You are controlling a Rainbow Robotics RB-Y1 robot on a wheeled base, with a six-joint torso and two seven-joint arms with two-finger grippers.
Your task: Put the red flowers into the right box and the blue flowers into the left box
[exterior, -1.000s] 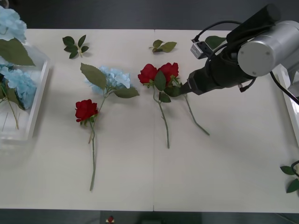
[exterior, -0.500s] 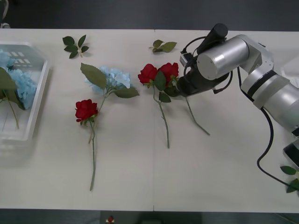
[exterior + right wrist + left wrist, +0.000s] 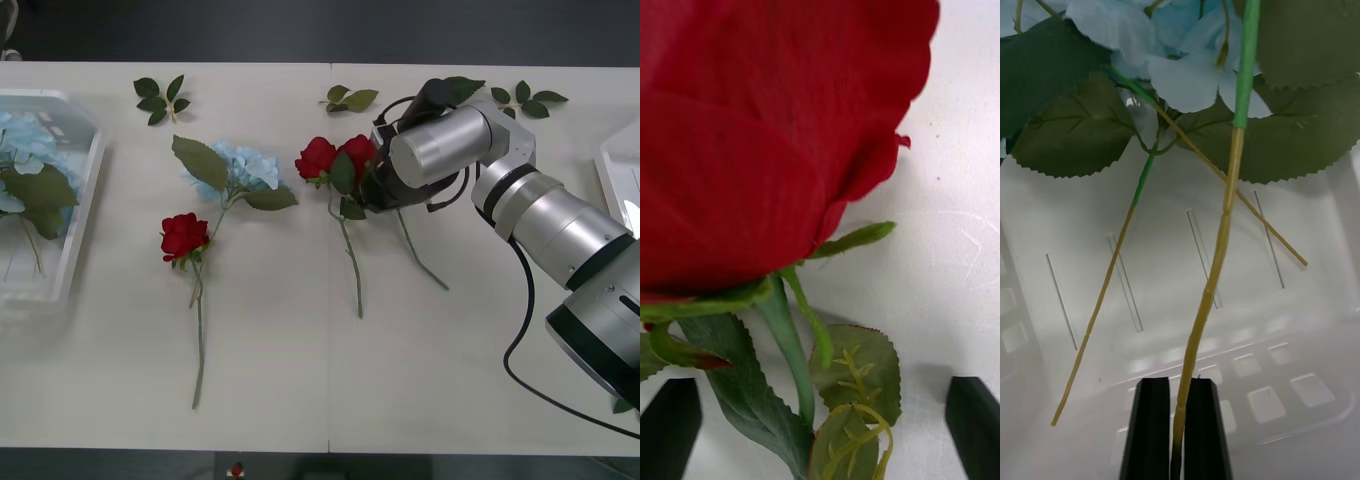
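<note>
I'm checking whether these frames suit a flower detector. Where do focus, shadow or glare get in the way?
Right wrist view: the red rose sits so near the lens that its petals blur, while the leaves by the open right gripper stay sharp. Left wrist view: crisp; the left gripper pinches a blue flower's stem over the softly glaring left box. Front view: even light, faint shadows.

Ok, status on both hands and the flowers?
Right hand open, straddling a red rose stem. Left hand shut on a blue hydrangea stem over the slatted basket. Second rose touching the target.
</note>
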